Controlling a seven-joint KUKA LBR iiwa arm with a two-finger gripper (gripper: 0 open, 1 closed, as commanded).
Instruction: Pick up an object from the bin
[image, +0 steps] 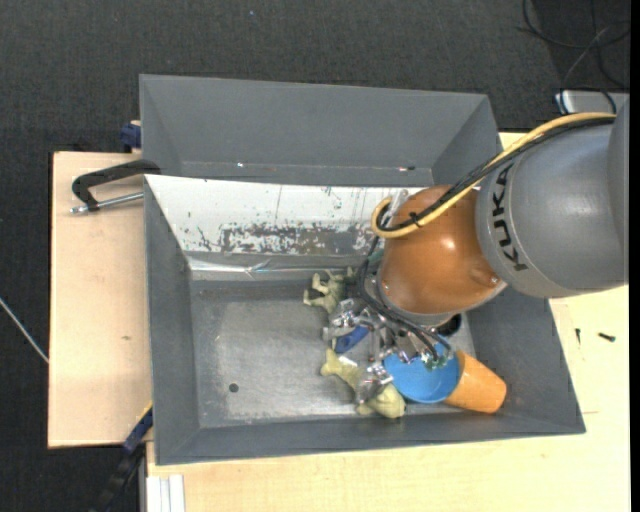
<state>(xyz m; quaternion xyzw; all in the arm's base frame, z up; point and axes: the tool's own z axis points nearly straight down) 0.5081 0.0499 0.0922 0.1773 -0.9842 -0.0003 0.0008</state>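
Looking down, we've got the gripper (385, 350) low in the bin (250, 360), over the small heap just left of the blue cup (425, 380); the orange cup (478, 388) is just right of it. Can't tell if it's clenched or released. Looks like the grasp step to us, so next it needs a firm grip and a clean lift.

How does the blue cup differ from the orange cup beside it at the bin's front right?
The blue cup turns its round open mouth up; the orange cup lies on its side, showing its tapered wall. The blue cup sits partly under the gripper; the orange cup lies clear of it, nearer the right wall of the bin. They differ in colour, blue against orange. Both are small cups, touching each other.
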